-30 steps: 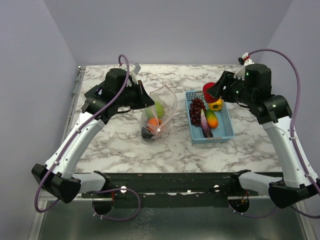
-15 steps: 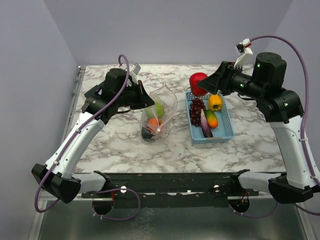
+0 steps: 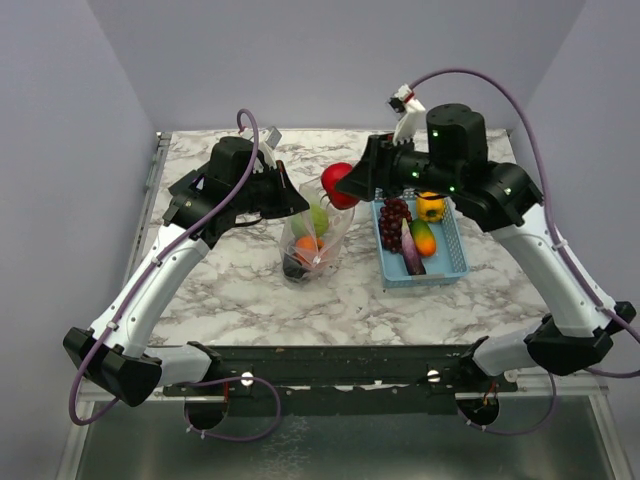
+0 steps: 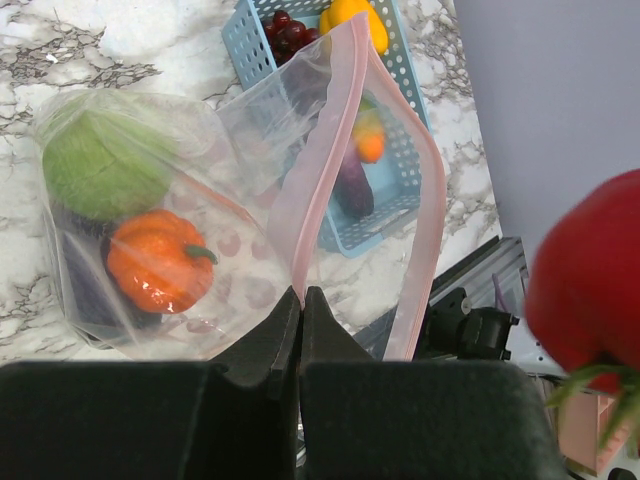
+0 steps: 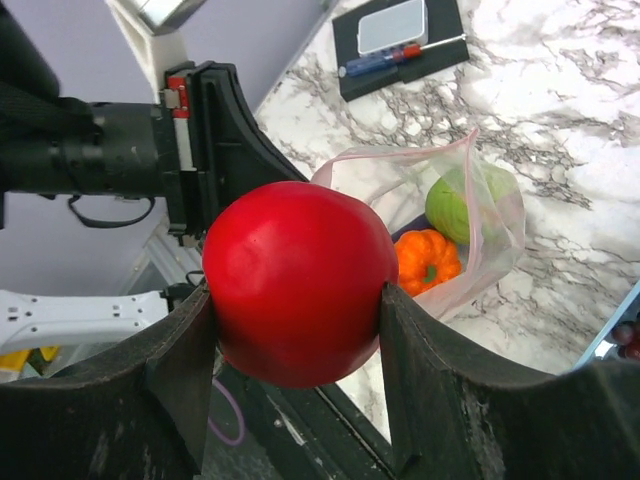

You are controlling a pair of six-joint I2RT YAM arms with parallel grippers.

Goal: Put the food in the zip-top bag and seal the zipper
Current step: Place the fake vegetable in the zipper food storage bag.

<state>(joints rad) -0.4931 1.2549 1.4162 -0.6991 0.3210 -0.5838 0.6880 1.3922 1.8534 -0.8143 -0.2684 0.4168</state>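
The clear zip-top bag (image 3: 315, 232) stands open mid-table, holding a green cabbage (image 4: 105, 165), an orange pumpkin (image 4: 160, 262) and a dark piece. My left gripper (image 4: 301, 293) is shut on the bag's pinkish zipper strip (image 4: 318, 170) and holds the mouth up. My right gripper (image 5: 295, 300) is shut on the red tomato (image 5: 297, 282), which hangs in the air just right of and above the bag's mouth (image 3: 340, 184). The bag also shows below in the right wrist view (image 5: 480, 215).
A light-blue slotted basket (image 3: 452, 262) right of the bag holds dark grapes (image 3: 393, 222), a yellow piece (image 3: 431, 207), an orange-green piece (image 3: 423, 238) and a purple eggplant (image 3: 410, 257). A black case with a screwdriver (image 5: 400, 45) lies left of the bag.
My right gripper has lifted the tomato out of the basket and carried it left to the bag's mouth. The left gripper and the bag have not moved.
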